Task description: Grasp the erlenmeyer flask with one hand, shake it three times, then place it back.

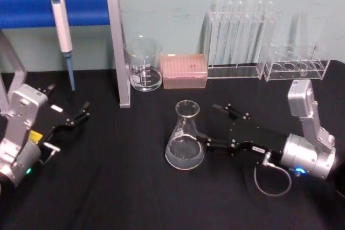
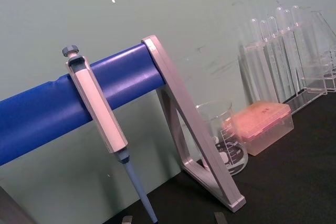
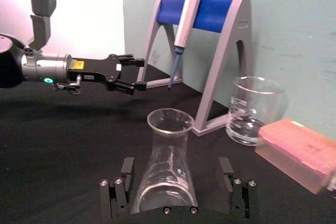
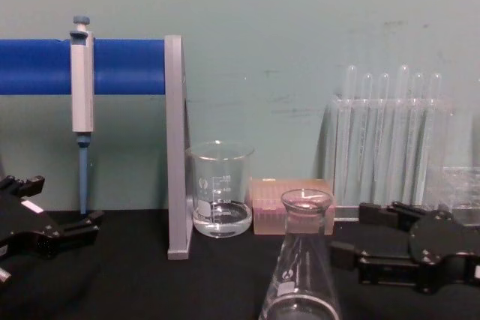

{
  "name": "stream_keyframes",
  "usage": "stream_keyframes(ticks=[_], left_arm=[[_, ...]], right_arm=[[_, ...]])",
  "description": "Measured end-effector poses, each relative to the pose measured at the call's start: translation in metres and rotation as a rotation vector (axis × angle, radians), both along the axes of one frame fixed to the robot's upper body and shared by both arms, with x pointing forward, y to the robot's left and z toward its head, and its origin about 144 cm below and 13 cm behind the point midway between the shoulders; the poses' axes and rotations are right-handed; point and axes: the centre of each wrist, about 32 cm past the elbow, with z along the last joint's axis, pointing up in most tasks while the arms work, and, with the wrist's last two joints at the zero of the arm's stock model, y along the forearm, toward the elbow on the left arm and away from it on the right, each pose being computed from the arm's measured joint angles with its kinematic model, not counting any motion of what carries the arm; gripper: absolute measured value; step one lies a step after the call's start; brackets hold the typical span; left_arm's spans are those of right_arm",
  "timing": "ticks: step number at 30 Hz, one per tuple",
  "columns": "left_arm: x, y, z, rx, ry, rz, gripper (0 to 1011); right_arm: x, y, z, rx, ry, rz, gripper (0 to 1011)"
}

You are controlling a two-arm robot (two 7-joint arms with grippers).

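Observation:
The erlenmeyer flask [image 1: 185, 136] stands upright on the black table [image 1: 124, 187], clear glass with a little liquid in its wide base. My right gripper [image 1: 208, 124] is raised above the table just to its right, open wide. Its near finger is beside the flask's upper body and its far finger is level with the neck, a little apart from it. In the right wrist view the flask [image 3: 167, 171] stands in the gap of the right gripper [image 3: 176, 165], with room on both sides. In the chest view the flask [image 4: 301, 275] is left of the right gripper [image 4: 360, 234]. My left gripper [image 1: 75, 116] rests open at the far left.
A pipette [image 1: 62, 30] hangs on a blue-barred stand [image 1: 116, 47] at the back left. Behind the flask are a glass beaker [image 1: 144, 64] and a pink tip box [image 1: 184, 70]. A rack of test tubes [image 1: 240, 41] and a low clear rack [image 1: 296, 63] stand at the back right.

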Motion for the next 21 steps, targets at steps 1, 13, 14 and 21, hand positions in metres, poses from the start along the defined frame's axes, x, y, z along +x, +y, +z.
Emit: stream_keyframes(ticks=[1,13,14,21], left_arm=[[0.0,0.0,0.0,0.0,0.0,0.0,1001],[0.0,0.0,0.0,0.0,0.0,0.0,1001],[0.0,0.0,0.0,0.0,0.0,0.0,1001],[0.0,0.0,0.0,0.0,0.0,0.0,1001]], right_arm=[[0.002,0.002,-0.001,0.004,0.005,0.009,1000],[0.016,0.016,-0.005,0.02,0.037,0.061,1000],[0.017,0.017,-0.005,0.021,0.038,0.063,1000],[0.023,0.022,-0.005,0.028,0.038,0.081,1000]])
